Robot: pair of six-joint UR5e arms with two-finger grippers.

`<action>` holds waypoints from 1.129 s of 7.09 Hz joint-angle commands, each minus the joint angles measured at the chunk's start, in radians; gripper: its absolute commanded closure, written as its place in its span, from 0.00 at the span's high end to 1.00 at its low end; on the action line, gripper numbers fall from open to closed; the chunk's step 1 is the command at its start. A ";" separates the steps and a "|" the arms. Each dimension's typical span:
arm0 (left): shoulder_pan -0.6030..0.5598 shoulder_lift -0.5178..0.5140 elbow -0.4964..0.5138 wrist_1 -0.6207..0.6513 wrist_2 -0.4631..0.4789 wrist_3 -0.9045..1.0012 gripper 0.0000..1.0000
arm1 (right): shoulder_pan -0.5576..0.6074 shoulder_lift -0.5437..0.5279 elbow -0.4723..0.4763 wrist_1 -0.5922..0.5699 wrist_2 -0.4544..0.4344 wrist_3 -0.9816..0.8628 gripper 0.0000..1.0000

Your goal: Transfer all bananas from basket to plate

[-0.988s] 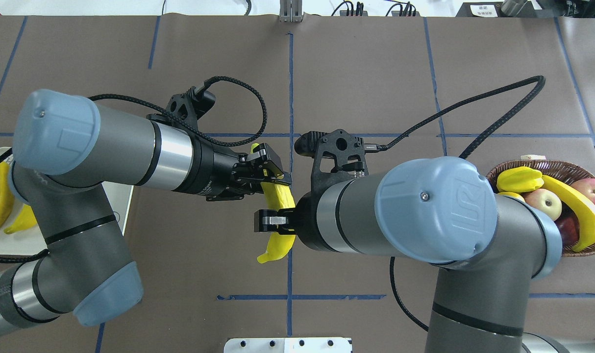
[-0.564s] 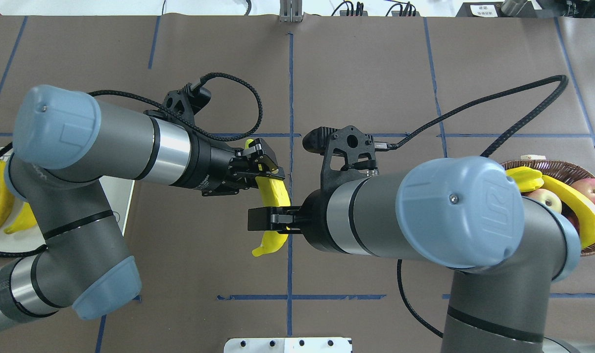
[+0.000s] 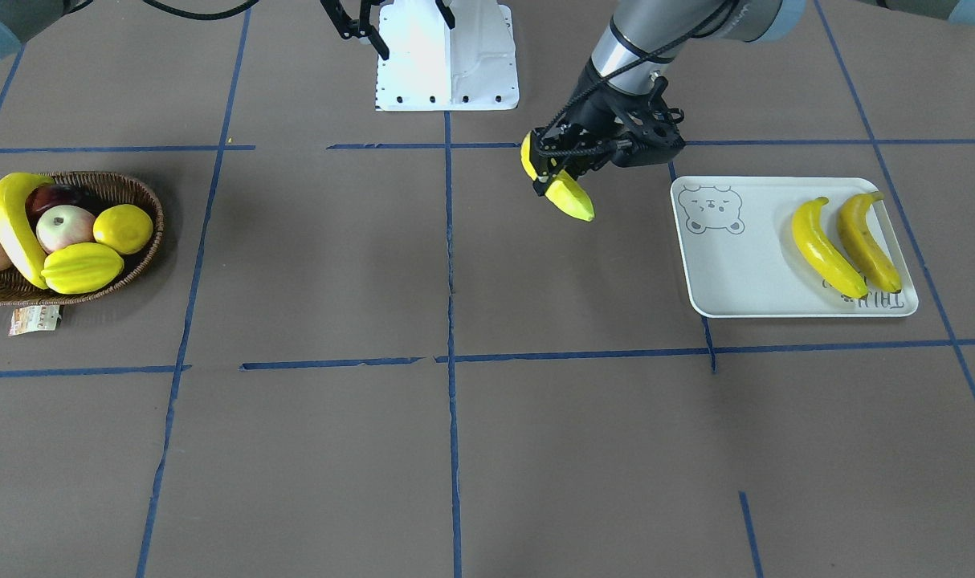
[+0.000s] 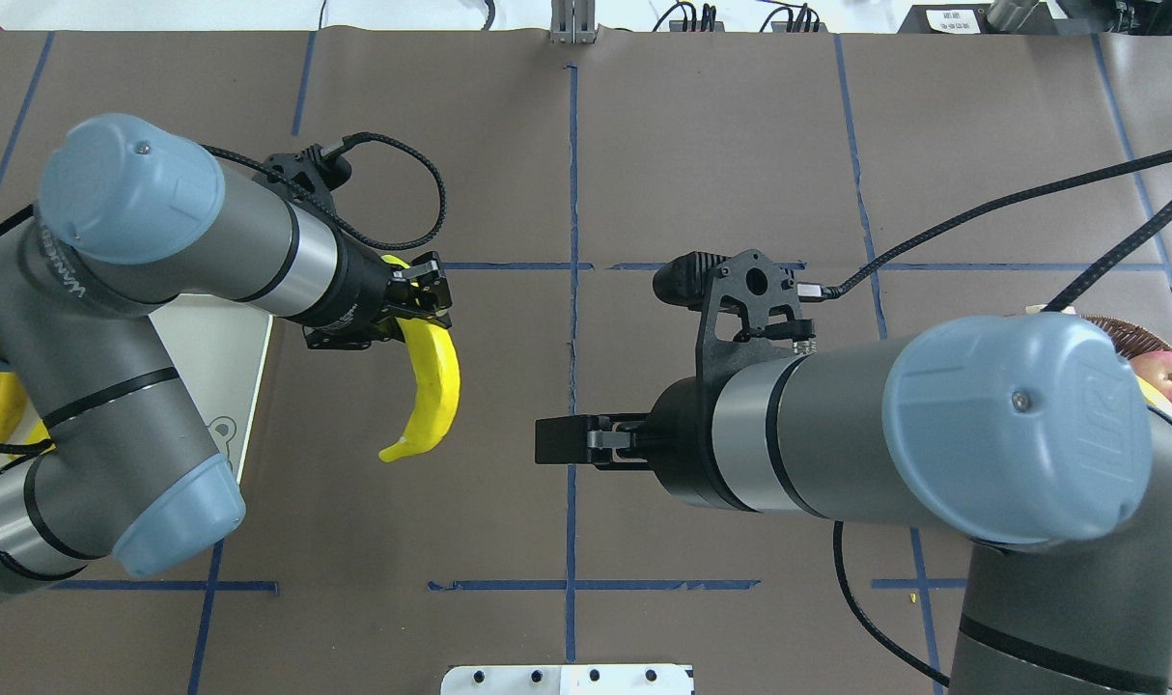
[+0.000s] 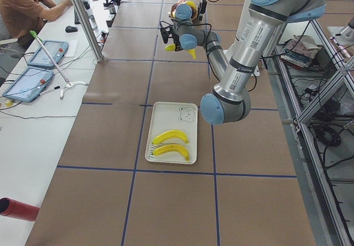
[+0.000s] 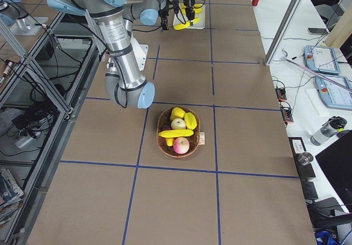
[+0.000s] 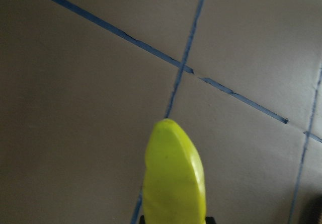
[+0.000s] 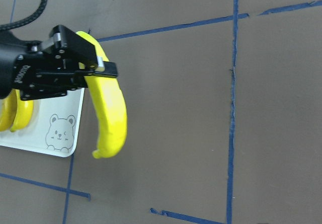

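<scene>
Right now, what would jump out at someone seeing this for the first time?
The left gripper holds a banana in mid-air, between the centre line and the plate. Two bananas already lie on it, and a fourth banana lies in the basket among other fruit.

My left end effector (image 4: 432, 295) clamps a banana (image 4: 436, 386), arm folded, while my right end effector (image 4: 559, 439) hangs open, facing it.
</scene>
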 commanded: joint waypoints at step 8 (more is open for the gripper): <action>-0.146 0.349 0.142 0.050 0.062 0.281 0.00 | 0.024 -0.159 -0.003 -0.048 -0.085 -0.013 1.00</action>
